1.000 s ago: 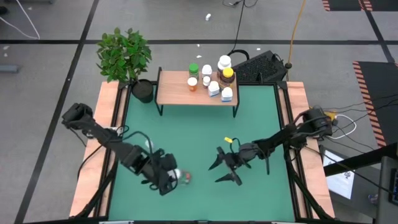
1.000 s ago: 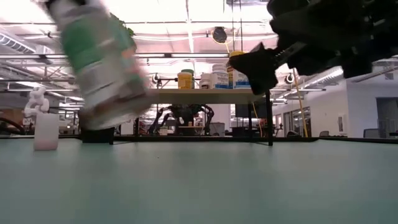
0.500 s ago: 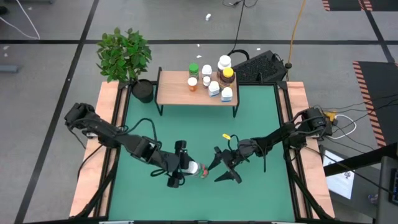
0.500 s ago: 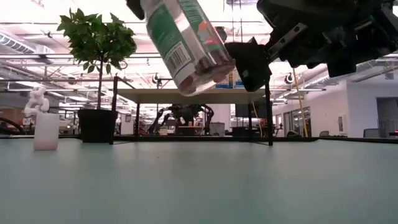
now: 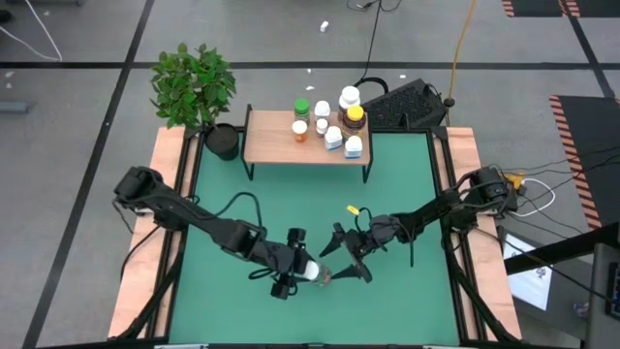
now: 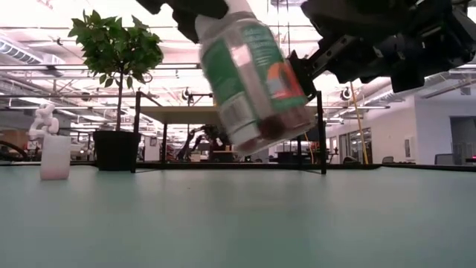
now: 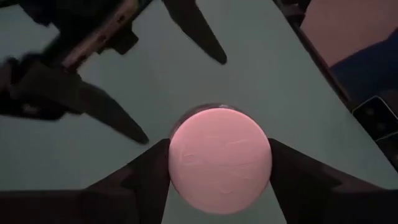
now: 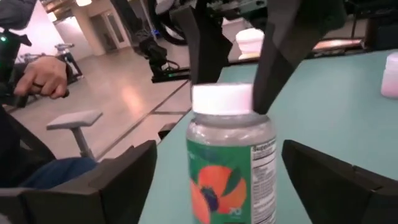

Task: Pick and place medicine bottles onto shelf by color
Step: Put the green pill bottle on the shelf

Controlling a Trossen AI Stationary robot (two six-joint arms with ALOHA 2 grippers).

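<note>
A clear medicine bottle (image 8: 231, 167) with a white cap and a green label with an orange flower hangs over the middle of the green table, with my left gripper (image 5: 302, 268) shut on it. My right gripper (image 5: 341, 260) stands open and level just to the bottle's right. Its two fingers lie on either side of the bottle (image 5: 318, 274) without touching it. The shelf (image 5: 271, 145), a light-wood board on black legs, stands at the table's far edge with several medicine bottles (image 5: 334, 121) on top. My left gripper pinches the bottle's white cap (image 7: 219, 158) between its two fingers (image 8: 205, 50), one on each side of the cap. The fingers come slanting down from the table's left. The bottle hangs below them, tilted with its base (image 6: 279, 126) lowest, clear of the table.
A potted plant (image 5: 199, 92) stands at the shelf's left end. A small white bottle (image 6: 56, 158) rests on the table, far off at the left of the low view. Wooden rails (image 5: 160, 233) run along both sides of the table. A person's hand (image 8: 45, 76) shows beyond the table.
My left gripper has carried the bottle toward the table's right, up to my right gripper, and has rolled its wrist. The bottle has swung round, its base now between my right gripper's fingers.
</note>
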